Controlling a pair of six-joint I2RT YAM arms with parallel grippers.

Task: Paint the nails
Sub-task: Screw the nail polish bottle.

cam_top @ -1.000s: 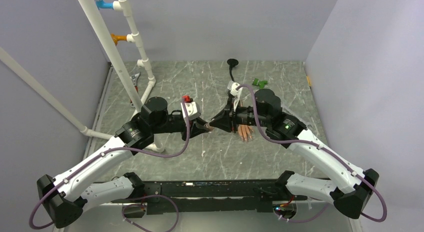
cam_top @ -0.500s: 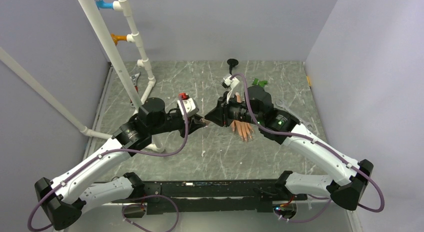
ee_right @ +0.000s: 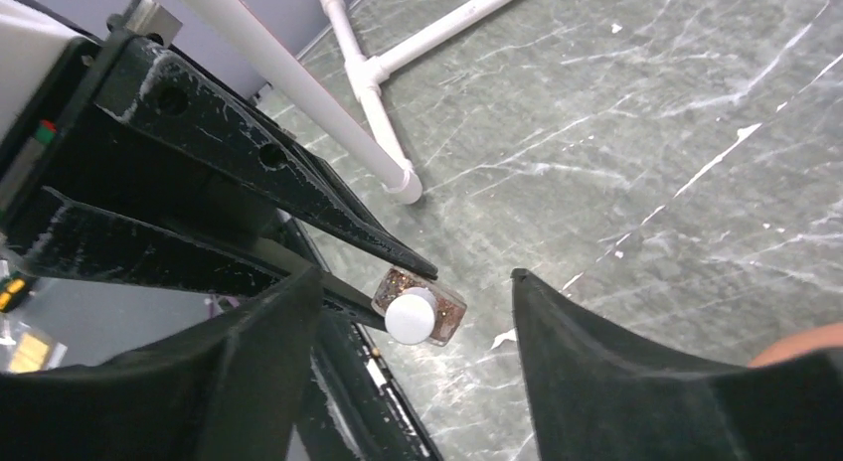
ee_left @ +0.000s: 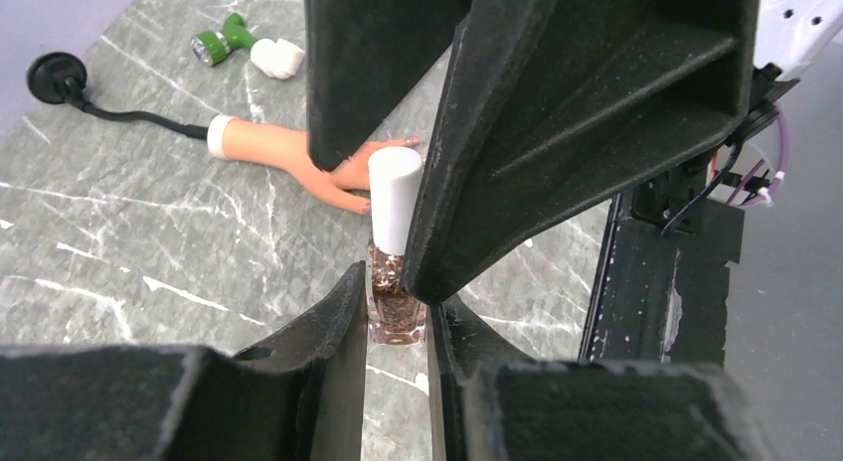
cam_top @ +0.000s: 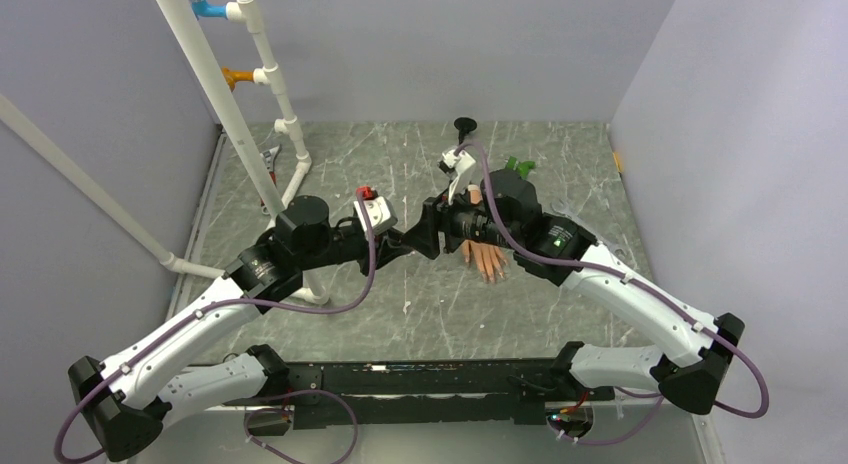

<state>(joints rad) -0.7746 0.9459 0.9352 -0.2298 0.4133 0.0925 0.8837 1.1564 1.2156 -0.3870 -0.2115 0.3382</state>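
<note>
Left gripper (ee_left: pixel 398 317) pinches the polish bottle (ee_left: pixel 396 290); right gripper (ee_right: pixel 410 282) gapes around its unopened white cap (ee_right: pixel 411 317); nails (cam_top: pixel 497 275) apparently not yet painted.

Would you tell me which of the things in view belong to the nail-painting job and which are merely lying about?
For the job: mannequin hand; polish bottle, held by the left gripper; right gripper, open around its white cap.

Lying about: green-and-white object; black cable; white pipe frame.
</note>
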